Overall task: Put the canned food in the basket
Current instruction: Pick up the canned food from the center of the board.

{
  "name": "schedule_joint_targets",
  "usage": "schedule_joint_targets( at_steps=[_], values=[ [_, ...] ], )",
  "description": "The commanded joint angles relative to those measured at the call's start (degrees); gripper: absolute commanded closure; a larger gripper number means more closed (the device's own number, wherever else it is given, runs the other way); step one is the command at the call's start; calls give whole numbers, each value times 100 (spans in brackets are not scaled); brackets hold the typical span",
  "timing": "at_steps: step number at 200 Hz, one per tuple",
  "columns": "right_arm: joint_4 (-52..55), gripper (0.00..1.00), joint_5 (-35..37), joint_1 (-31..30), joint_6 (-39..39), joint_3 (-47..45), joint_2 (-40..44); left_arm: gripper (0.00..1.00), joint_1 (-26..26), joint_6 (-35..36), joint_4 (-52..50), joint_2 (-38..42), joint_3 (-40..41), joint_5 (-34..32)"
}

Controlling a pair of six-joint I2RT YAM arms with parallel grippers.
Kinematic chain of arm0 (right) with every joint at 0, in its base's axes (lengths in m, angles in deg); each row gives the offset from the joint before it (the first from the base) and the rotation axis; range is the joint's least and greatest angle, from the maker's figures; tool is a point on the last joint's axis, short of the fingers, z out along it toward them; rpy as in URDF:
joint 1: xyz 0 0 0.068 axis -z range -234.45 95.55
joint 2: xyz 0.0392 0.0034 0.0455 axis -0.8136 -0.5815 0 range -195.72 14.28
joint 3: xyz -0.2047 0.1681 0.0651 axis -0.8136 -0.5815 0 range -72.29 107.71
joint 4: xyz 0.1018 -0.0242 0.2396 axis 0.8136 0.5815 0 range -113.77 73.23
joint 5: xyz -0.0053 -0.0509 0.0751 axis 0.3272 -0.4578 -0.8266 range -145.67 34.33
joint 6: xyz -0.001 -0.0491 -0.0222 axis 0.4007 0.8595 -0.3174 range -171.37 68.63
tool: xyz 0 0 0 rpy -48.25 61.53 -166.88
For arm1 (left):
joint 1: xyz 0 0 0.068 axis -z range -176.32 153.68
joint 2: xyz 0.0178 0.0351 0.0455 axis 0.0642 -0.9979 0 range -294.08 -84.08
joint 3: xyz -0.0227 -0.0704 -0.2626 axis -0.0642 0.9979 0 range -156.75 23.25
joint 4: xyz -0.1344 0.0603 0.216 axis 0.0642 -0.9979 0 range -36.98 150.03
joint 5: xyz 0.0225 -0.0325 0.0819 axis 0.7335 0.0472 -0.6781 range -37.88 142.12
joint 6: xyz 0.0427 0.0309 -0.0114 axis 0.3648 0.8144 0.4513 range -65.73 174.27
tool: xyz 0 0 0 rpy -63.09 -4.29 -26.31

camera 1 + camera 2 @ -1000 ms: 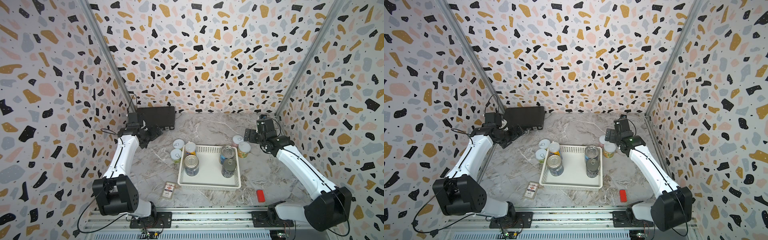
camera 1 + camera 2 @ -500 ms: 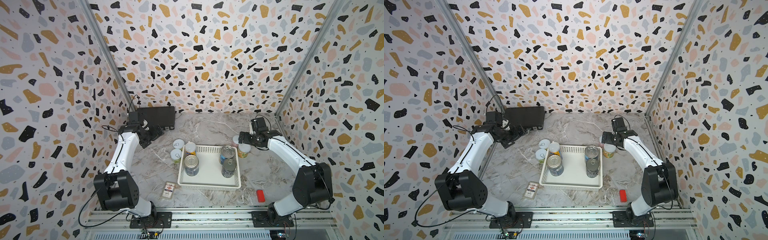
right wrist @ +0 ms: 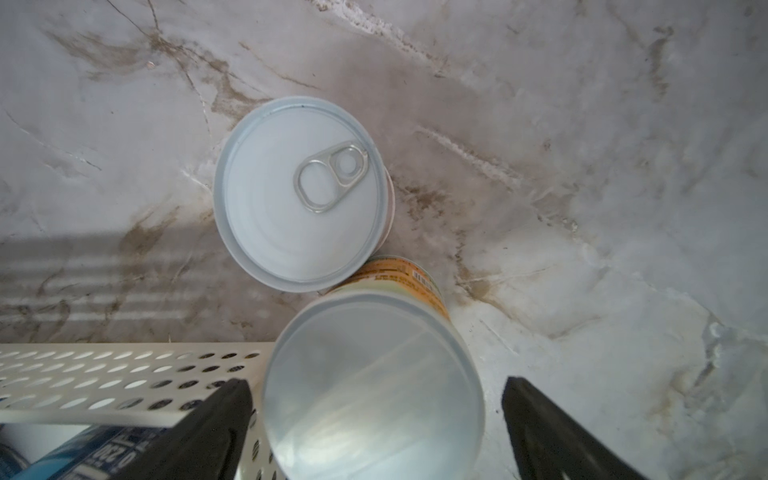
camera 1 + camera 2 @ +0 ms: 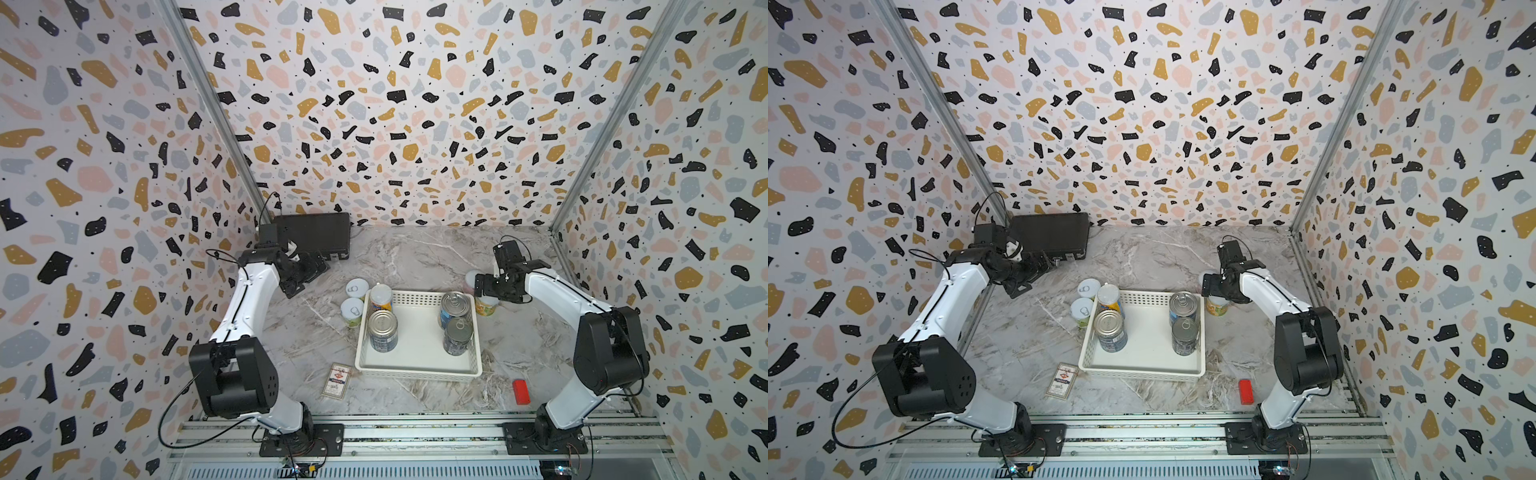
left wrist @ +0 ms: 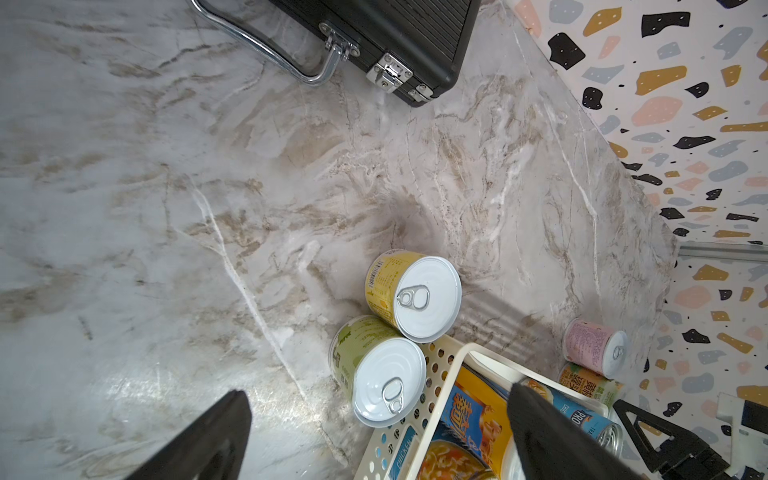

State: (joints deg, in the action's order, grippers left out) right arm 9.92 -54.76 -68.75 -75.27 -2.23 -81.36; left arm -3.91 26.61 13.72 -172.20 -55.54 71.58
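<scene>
Top view: my right pincer (image 4: 482, 286) hangs over two cans just outside the basket (image 4: 419, 365), which holds four cans.

Left wrist: my left pincer (image 5: 378, 419) gapes wide and empty, with the green can (image 5: 386, 380) ahead of its tips.

Right wrist: the fingers stand wide, straddling the clear-lidded can (image 3: 374, 386) without touching it. The pink can (image 3: 299, 191) is just beyond.

You get bright, even overhead light in both top views, wide-angle stretch at edges. Right wrist view: slatted shadow on table (image 3: 83, 282), near can (image 3: 374, 386) soft, lid glare.
</scene>
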Motion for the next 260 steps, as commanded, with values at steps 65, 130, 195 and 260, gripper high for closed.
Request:
schedule_joint_targets(
  at_steps=[65,130,195,260],
  values=[
    [333,11,-80,7,114,416,-314,0,4,120,-83,-12,-189,40],
    [338,37,-117,7,109,410,-300,0,4,118,-95,-17,-204,49],
    [26,58,167,7,-17,8,443,0,8,124,-96,-32,-206,141],
    [-282,65,562,6,-85,-587,1840,0,4,125,-85,-39,-215,233]
  ],
)
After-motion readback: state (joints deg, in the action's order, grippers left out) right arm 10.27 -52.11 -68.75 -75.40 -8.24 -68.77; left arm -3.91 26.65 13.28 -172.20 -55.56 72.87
